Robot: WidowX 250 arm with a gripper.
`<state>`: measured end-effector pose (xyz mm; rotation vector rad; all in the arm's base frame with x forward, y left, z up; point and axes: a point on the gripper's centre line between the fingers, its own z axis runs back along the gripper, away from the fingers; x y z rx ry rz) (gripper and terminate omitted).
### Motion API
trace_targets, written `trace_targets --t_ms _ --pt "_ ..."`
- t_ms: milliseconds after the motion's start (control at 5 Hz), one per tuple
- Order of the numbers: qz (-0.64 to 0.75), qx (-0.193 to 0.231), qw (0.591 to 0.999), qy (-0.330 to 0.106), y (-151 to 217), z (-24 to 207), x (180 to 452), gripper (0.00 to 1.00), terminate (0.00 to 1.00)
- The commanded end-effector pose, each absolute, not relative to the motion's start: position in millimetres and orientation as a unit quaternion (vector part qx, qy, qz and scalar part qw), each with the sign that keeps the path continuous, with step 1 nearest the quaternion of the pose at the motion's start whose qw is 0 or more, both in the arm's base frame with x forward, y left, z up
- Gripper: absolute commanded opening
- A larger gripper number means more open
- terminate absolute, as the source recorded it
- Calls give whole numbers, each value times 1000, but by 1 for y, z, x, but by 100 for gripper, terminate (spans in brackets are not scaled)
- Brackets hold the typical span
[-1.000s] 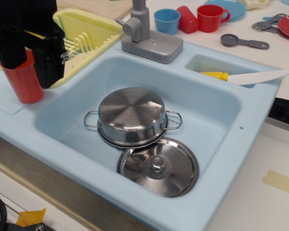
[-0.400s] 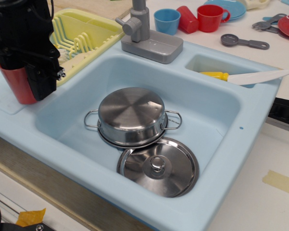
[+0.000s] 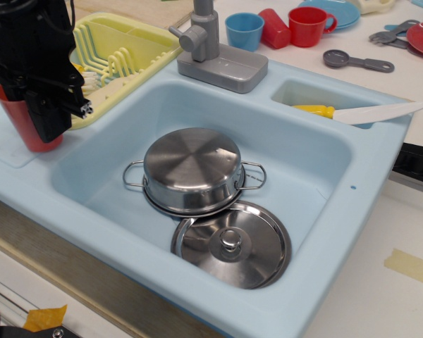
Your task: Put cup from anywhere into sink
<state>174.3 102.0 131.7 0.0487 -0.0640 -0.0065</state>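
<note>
One end effector [image 3: 41, 105] is all I have, and it's black and bulky, parked at nine o'clock of the basin, right over the red-orange cup [image 3: 25, 127]. My fingers straddle the tumbler's wall, one inside and one outside, but I cannot tell whether they are actually clamped on it. Cup sits upright on the flat ledge of the light blue sink [image 3: 317, 232], outside the basin, just beside the yellow dish rack [image 3: 130, 46] at its twelve o'clock. Down in the basin, an upside-down steel pot [image 3: 192, 169] sits dead centre, its lid [image 3: 231, 243] lying flat at five o'clock, tucked partly under the pot's rim. Grey faucet [image 3: 215, 49] stands at twelve o'clock. At two o'clock, a yellow-handled toy knife [image 3: 359, 111] lies across the small side compartment. Beyond, on the tabletop [image 3: 409, 77], a short blue cup [image 3: 244, 30] and a red mug [image 3: 308, 25].
</note>
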Motion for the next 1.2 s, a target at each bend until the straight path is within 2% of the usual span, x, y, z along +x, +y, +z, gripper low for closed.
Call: trace_targets --t_ms 0,400,800,1000 --pt "0 38 998 -51 97 144 170 0 0" --pt "-10 57 996 -70 53 171 180 0 0" --pt "-84 69 988 -112 25 171 194 0 0" --pt "-111 71 982 -134 18 171 205 100 0"
